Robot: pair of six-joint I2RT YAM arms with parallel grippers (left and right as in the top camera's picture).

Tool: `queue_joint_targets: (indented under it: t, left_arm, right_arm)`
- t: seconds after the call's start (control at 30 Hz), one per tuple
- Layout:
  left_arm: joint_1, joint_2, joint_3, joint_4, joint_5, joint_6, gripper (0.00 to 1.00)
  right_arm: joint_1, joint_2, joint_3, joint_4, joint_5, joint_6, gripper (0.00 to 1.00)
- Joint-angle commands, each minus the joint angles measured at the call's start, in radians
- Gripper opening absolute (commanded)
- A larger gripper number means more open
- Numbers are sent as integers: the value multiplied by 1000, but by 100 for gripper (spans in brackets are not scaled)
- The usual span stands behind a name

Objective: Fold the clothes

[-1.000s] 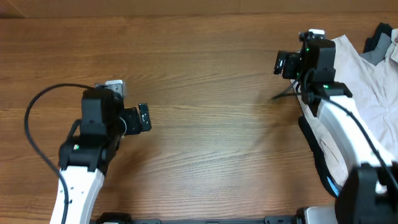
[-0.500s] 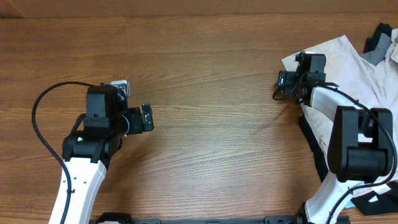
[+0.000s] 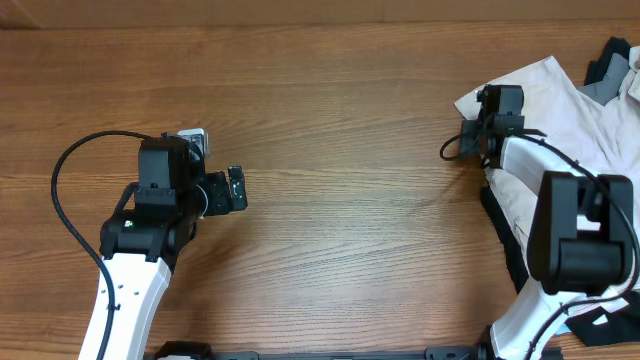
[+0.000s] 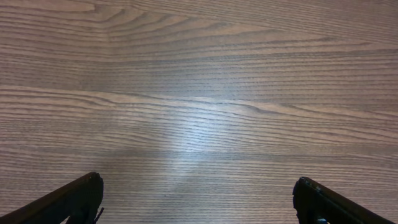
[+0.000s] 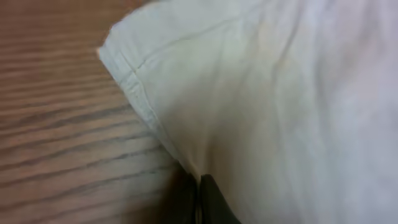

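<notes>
The clothes are light beige shorts [image 3: 575, 110] lying bunched at the table's right edge, with a hemmed corner [image 5: 134, 81] pointing toward the middle. My right gripper [image 3: 478, 122] sits low at that corner. Its jaws are shut on the shorts' edge [image 5: 199, 183], and cloth fills the right wrist view [image 5: 280, 93]. My left gripper [image 3: 234, 188] hovers over bare wood at the left, far from the shorts. It stands open [image 4: 199, 199] with only tabletop between its fingertips [image 4: 87, 190].
Grey and black garments [image 3: 612, 68] lie at the far right corner behind the shorts. More dark fabric [image 3: 498, 235] shows under the right arm. The wooden table [image 3: 340, 150] spans the view, and the left arm's cable [image 3: 60, 175] loops at the left.
My right gripper has dropped to the shorts' corner and closed on its edge. The left arm shifted slightly, then held still, open.
</notes>
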Motion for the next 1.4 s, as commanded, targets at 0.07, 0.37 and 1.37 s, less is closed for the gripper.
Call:
queue_joint_targets:
  t: [0.07, 0.37, 1.37]
  left_arm:
    - [10, 2, 23, 3, 14, 0, 100]
    - [10, 2, 23, 4, 14, 0, 100]
    - [-48, 31, 11, 35, 289, -190, 100]
  right_arm:
    - [26, -226, 212, -169, -56, -1, 4]
    - [314, -344, 343, -338, -216, 163, 4]
    - [277, -390, 342, -450, 119, 296, 100]
